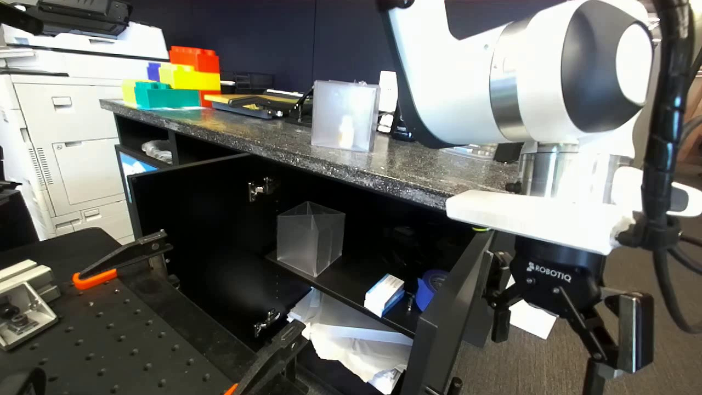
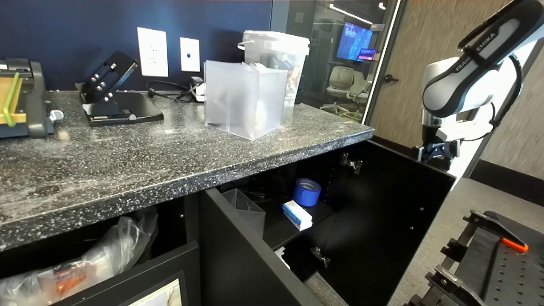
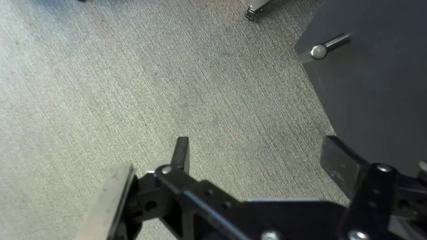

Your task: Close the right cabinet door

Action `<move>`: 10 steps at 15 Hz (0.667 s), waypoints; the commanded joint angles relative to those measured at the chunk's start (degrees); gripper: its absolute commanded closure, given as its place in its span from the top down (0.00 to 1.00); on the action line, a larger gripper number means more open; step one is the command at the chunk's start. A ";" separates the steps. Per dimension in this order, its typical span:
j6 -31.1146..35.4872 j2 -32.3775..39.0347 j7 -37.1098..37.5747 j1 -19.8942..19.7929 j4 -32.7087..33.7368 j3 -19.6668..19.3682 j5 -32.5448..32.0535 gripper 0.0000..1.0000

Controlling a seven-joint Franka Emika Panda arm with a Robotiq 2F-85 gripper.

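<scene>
The right cabinet door is a tall flat black panel that stands swung open. In an exterior view it shows from its edge and outer side point(image 1: 441, 323); in another exterior view its inner face point(image 2: 382, 225) shows. In the wrist view the dark panel point(image 3: 377, 100) fills the right side, with a short metal handle point(image 3: 335, 43) near its edge. My gripper point(image 1: 567, 329) is beside the door's outer side, fingers pointing down. It also shows behind the door's top edge point(image 2: 437, 155). In the wrist view the jaws point(image 3: 256, 143) are wide apart with only carpet between them. I cannot tell whether a finger touches the door.
The cabinet's other black door point(image 1: 192, 247) also stands open. The granite countertop point(image 1: 247, 129) overhangs the cabinet. Inside are a clear box point(image 1: 310, 238), a small white-blue box point(image 1: 384, 293) and blue tape point(image 2: 307, 192). A black perforated platform with clamps point(image 1: 109, 323) stands in front.
</scene>
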 commanded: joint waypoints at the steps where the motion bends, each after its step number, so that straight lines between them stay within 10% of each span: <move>1: -3.68 2.23 -1.67 0.08 1.35 2.91 -0.88 1.00; 10: -1.69 0.69 -8.43 0.32 -2.34 14.12 3.72 1.00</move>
